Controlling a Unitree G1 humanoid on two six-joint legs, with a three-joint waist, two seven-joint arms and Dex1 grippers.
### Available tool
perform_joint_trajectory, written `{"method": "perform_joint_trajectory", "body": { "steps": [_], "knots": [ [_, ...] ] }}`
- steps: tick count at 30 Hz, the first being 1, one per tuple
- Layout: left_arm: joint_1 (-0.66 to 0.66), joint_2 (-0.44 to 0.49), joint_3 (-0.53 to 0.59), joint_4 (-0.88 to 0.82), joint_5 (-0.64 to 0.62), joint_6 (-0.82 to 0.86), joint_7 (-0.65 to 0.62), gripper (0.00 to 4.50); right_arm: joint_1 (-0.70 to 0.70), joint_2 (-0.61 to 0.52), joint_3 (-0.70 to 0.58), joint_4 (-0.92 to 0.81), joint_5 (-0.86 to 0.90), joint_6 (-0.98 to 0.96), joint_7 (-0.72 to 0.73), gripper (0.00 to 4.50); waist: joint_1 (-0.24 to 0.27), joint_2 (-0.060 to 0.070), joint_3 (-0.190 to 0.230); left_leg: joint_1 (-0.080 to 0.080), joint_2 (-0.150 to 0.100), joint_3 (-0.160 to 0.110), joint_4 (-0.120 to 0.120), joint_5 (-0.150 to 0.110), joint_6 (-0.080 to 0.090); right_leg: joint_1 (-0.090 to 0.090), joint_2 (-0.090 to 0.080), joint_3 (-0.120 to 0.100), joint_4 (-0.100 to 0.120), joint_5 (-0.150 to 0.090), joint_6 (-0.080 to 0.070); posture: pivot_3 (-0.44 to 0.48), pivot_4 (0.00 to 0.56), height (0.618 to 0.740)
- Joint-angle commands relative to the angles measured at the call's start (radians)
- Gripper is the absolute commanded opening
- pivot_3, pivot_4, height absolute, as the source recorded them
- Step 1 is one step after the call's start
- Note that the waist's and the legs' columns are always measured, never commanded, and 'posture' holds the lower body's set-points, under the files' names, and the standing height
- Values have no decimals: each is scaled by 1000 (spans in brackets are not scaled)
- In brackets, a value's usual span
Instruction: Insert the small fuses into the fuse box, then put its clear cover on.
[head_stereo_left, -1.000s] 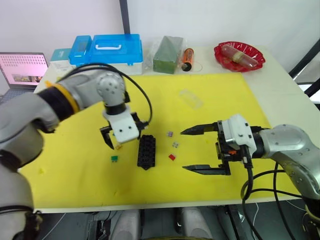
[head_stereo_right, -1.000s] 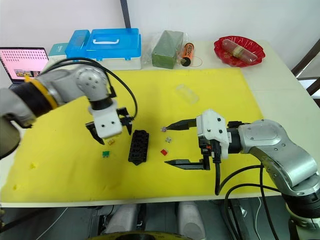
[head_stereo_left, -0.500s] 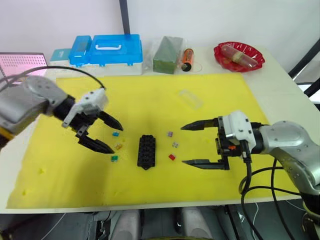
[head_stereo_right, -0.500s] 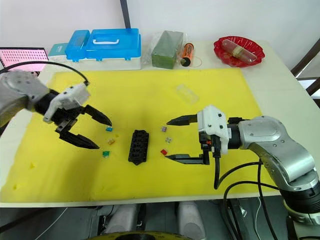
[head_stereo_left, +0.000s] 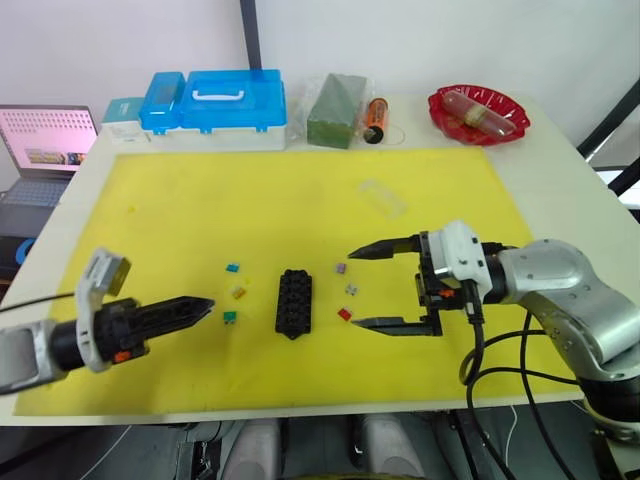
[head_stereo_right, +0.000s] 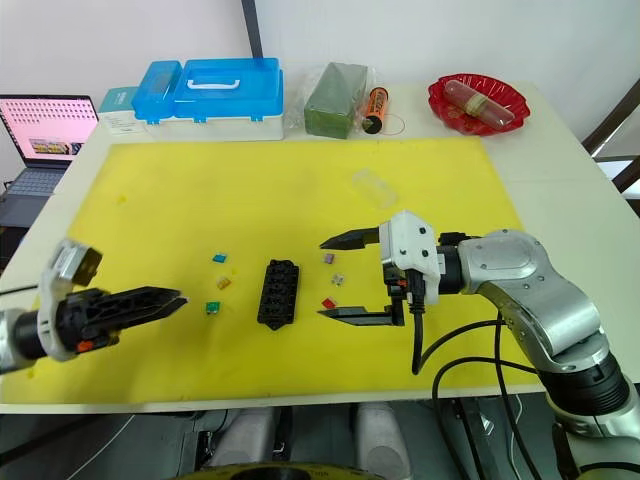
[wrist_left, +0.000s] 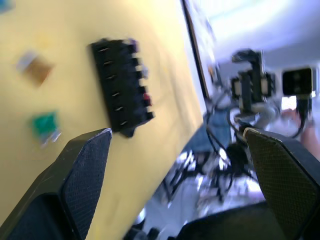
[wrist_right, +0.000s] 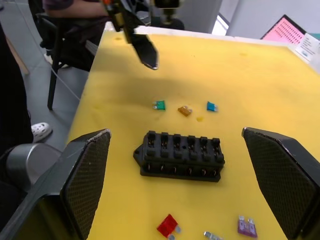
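The black fuse box (head_stereo_left: 293, 302) lies near the middle of the yellow mat (head_stereo_left: 300, 190), its slots empty. To its left lie a blue fuse (head_stereo_left: 232, 268), an orange fuse (head_stereo_left: 238, 291) and a green fuse (head_stereo_left: 229, 316). A purple fuse (head_stereo_left: 341, 268), a grey fuse (head_stereo_left: 351, 289) and a red fuse (head_stereo_left: 344, 314) sit to its right. The clear cover (head_stereo_left: 382, 196) rests farther back on the mat. My left gripper (head_stereo_left: 195, 306) is open and empty, low at the front left, pointing at the green fuse. Just right of the three right-hand fuses, my right gripper (head_stereo_left: 355, 287) is wide open and empty.
Along the table's back edge stand a blue-lidded case (head_stereo_left: 232, 100), a wrapped green block (head_stereo_left: 335, 110), an orange cylinder (head_stereo_left: 376, 118) and a red bowl (head_stereo_left: 478, 112). A laptop (head_stereo_left: 45, 140) sits off the table's back left corner.
My left arm has swung away from the fuse box, back to the front left of the mat. My right gripper has shifted slightly left toward the fuses. The fuses and box have not moved.
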Motion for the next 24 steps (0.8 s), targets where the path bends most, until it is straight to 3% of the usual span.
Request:
{"method": "perform_joint_trajectory", "body": {
  "steps": [1, 8, 24],
  "knots": [
    [41, -89, 117, 31, -20, 112, 50, 4458, -12, 7, -4, -7, -5, -19, 11, 4500, 3, 0, 0, 0, 0, 0, 0, 0, 0, 0, 0, 0, 0, -1, -3, 0, 150, 740],
    [25, -187, 166, 19, -20, 166, 132, 4458, 1, 16, -11, -23, -11, -18, -2, 4500, 7, -1, -1, 2, -1, -1, 1, 0, 0, 4, -1, 0, -1, -2, -4, 0, 150, 740],
    [3, -180, 191, 41, -20, 221, 160, 4458, 15, 13, -15, -29, -21, -22, 5, 4500, 5, -1, -1, 2, 0, 0, 0, 0, -1, 4, -1, 0, -2, -2, -5, 0, 150, 740]
  ]
}}
